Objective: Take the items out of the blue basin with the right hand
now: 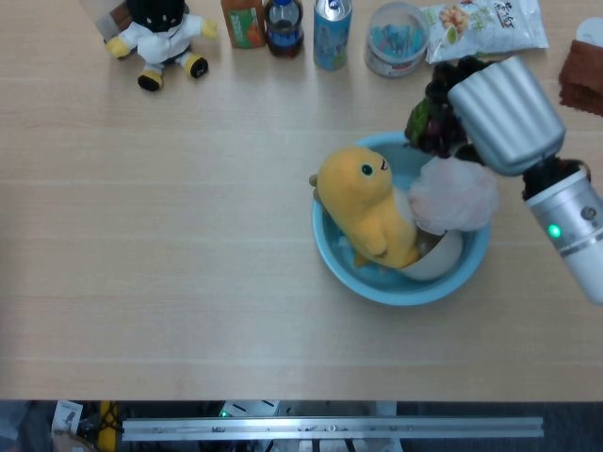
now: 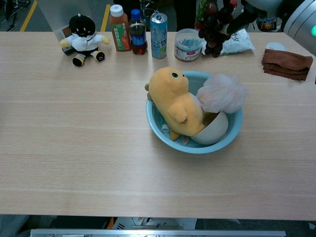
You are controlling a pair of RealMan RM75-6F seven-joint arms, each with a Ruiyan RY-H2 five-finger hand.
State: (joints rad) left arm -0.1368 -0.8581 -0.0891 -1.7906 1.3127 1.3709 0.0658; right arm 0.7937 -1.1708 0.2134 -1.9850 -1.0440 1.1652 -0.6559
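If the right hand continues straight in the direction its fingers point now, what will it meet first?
Probably the clear round tub in the back row: the right hand, holding dark grapes, points up-left toward it. Height is unclear; it may pass above.

Two plush toys (image 1: 369, 210) — two bottles (image 1: 264, 23)

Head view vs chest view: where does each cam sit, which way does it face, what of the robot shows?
Head view: high above the table, looking almost straight down at the round blue plastic basin; shows the right hand and forearm.
Chest view: lower, at the near table edge, looking forward and down; the right hand is cut off at the top.
Shared: the basin, yellow plush toy, dark grape bunch held by the right hand.
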